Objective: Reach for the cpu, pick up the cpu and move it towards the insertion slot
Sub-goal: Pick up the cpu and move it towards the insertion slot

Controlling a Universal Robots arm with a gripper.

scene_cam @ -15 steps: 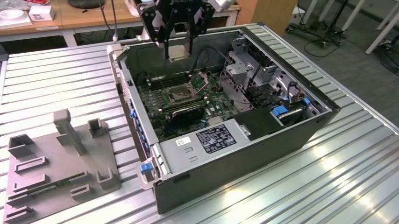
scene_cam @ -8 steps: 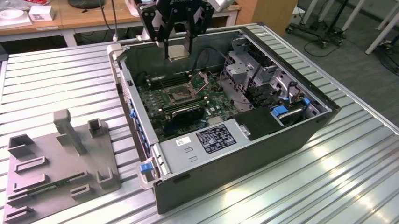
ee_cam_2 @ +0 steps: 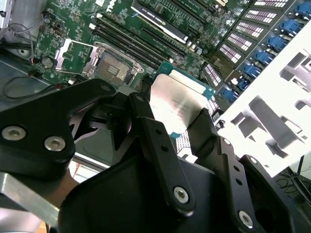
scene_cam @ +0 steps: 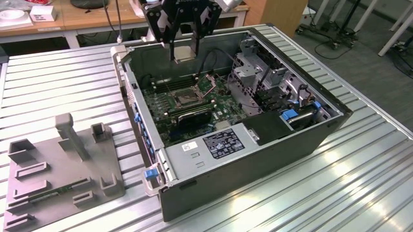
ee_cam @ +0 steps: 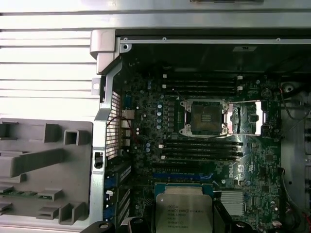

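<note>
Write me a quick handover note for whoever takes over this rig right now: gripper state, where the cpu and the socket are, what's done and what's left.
Gripper: shut on the cpu, held in the air above the open computer case.
Cpu: silvery face clear in both wrist views, clamped between the black fingers.
Insertion slot: on the green motherboard, frame open, dark centre bare; long black memory slots run beside it.
Done: cpu reached for and picked up.
Left: the cpu is apart from the slot, not yet over it; the move towards it is unfinished.
Grey fixture tray sits on the table at the exterior view's left.
</note>
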